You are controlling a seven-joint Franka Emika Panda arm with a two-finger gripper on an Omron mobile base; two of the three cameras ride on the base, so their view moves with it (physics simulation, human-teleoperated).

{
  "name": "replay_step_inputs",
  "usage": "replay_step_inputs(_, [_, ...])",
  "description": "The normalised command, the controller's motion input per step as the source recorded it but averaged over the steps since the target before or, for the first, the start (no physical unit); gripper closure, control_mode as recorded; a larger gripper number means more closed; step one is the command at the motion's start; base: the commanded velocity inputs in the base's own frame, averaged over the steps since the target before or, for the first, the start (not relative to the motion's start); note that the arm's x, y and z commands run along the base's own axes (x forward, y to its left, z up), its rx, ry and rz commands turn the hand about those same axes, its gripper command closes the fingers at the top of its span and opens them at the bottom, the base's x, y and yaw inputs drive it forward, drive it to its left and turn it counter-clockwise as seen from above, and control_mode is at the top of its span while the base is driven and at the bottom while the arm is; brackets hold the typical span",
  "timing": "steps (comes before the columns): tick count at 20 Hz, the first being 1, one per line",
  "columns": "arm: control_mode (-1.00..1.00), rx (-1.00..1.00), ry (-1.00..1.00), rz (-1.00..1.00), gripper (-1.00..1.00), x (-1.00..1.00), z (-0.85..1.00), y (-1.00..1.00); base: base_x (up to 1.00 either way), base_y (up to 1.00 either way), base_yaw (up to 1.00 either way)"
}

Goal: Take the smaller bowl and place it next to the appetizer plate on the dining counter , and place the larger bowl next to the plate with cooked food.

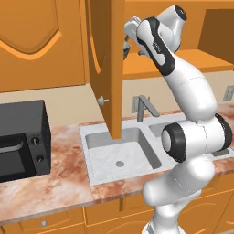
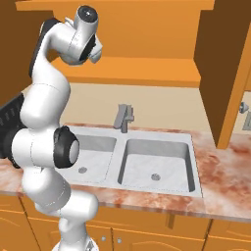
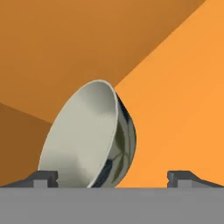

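Through the hand view I saw a bowl [image 3: 87, 135] sitting inside the orange wall cupboard: pale cream inside, dark grey-green mottled outside, smooth rim, appearing tipped because the camera was rolled. I could not tell from this one bowl whether it was the smaller or the larger. No brand, label or writing was readable on it.

The end effector [image 3: 112, 177] had its two dark fingertips [image 3: 43, 178] spread fully wide, one at either side of the bowl's lower edge, gripping nothing; whether they touched the bowl I could not tell.

From the left base view the arm [image 1: 187, 91] reached up behind the open cupboard door [image 1: 107, 64], above the double sink [image 1: 121, 151] and tap [image 1: 144, 107] set in the marbled surface [image 1: 45, 187]. A black microwave [image 1: 23, 139] stood to the left.
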Motion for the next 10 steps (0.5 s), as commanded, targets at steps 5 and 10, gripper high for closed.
replay_step_inputs(5, [-1.00, -0.03, 0.00, 0.00, -1.00, 0.17, -0.35, 0.03, 0.00, 0.00, 0.00])
replay_step_inputs(10, [-1.00, 0.00, 0.02, 0.00, -1.00, 0.58, -0.01, 0.07, 0.00, 0.00, 0.00])
